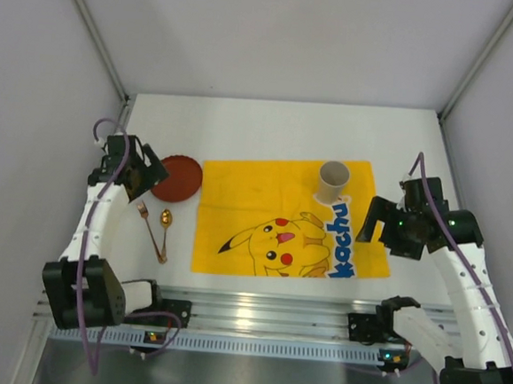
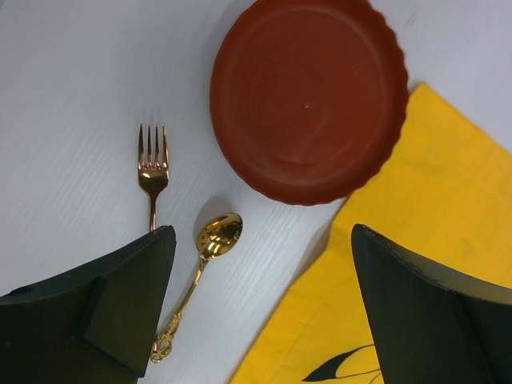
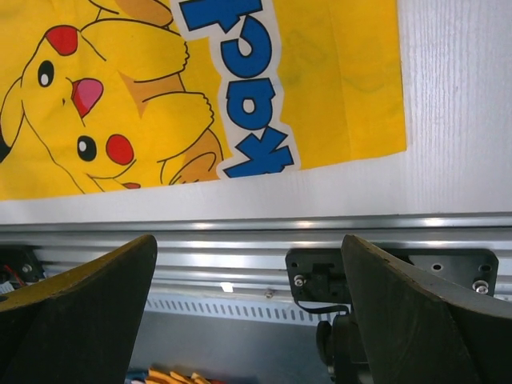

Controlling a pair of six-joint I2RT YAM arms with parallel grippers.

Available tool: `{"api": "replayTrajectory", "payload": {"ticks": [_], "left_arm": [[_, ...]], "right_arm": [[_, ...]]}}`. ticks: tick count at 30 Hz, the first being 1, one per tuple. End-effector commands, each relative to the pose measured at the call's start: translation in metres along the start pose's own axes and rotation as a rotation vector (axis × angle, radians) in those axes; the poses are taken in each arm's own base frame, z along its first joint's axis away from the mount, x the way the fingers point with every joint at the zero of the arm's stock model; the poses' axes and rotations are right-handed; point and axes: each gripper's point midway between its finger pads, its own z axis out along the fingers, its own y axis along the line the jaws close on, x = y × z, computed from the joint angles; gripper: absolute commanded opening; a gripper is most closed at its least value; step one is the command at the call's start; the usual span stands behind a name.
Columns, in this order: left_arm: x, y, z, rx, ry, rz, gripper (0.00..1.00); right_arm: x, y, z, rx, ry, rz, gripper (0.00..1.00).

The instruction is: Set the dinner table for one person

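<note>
The white dinner table [image 1: 279,127] carries a yellow Pikachu cloth [image 1: 265,193] in its middle. A beige cup [image 1: 333,180] stands upright on the cloth's far right corner. A red-brown plate [image 1: 179,178] lies on the table just left of the cloth, with a gold fork [image 1: 150,228] and a gold spoon [image 1: 165,229] in front of it. My left gripper [image 1: 145,180] is open and empty, above the plate's left edge. In the left wrist view its jaws [image 2: 262,232] stand wide apart over the plate [image 2: 308,96], spoon [image 2: 210,256], fork [image 2: 152,172] and cloth [image 2: 432,208]. My right gripper [image 1: 384,225] is open and empty beside the cloth's right edge.
A ridged aluminium rail [image 1: 265,313] runs along the table's near edge, with both arm bases bolted to it. It also shows in the right wrist view [image 3: 200,256] below the cloth [image 3: 336,96]. Grey walls enclose the table on the left, right and back.
</note>
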Motion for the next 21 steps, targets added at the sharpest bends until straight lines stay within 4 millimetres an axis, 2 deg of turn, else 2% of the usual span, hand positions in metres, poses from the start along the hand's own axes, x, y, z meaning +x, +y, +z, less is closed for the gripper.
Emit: {"api": "replayTrajectory", "payload": {"ticks": [1, 2, 5, 8, 11, 21], "left_arm": [[-0.013, -0.004, 0.022, 0.063, -0.015, 0.026, 0.96], [-0.012, -0.008, 0.026, 0.089, 0.002, 0.024, 0.95], [-0.011, -0.002, 0.055, 0.074, 0.057, -0.004, 0.91], [-0.016, -0.004, 0.069, 0.089, 0.061, -0.017, 0.89], [-0.007, -0.002, 0.091, 0.078, 0.117, -0.013, 0.84], [0.018, 0.009, 0.131, 0.037, 0.228, -0.013, 0.71]], "right_arm": [[0.0, 0.008, 0.002, -0.031, 0.003, -0.02, 1.0], [0.001, 0.007, 0.003, -0.026, 0.006, -0.018, 1.0], [0.002, 0.002, 0.002, -0.005, 0.007, -0.02, 1.0], [0.003, -0.001, -0.001, 0.01, 0.0, -0.018, 1.0], [0.003, -0.005, -0.003, 0.028, -0.009, -0.017, 1.0], [0.003, -0.009, -0.002, 0.059, -0.012, 0.021, 1.0]]}}
